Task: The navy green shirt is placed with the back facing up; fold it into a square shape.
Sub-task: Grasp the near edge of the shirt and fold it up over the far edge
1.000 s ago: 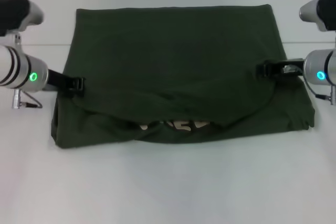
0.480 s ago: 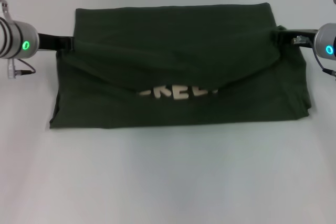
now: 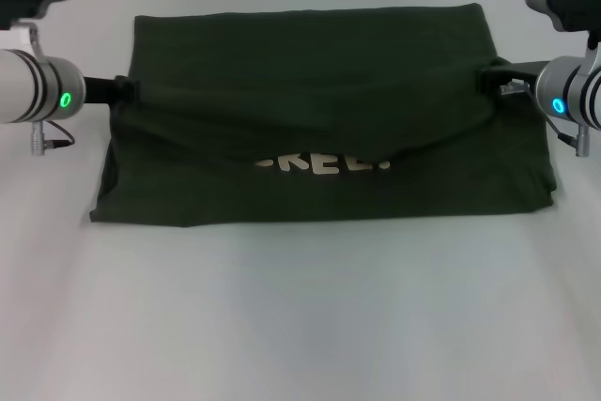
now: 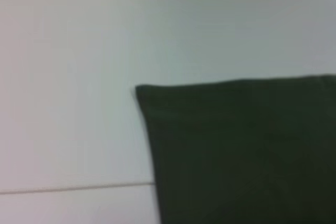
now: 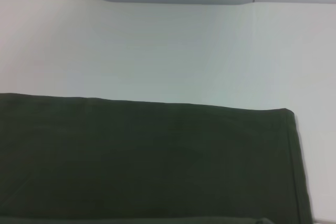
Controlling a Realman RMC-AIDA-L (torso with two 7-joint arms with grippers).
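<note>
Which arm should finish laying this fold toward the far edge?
Neither alone: the left gripper and right gripper each pinch one side edge of the navy green shirt, level with each other, so probably both together.

One navy green shirt (image 3: 310,119), two end effectors: left end effector (image 3: 120,89), right end effector (image 3: 490,78).

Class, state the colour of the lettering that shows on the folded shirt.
White lettering on the dark olive-green shirt; it shows best in the head view.
</note>
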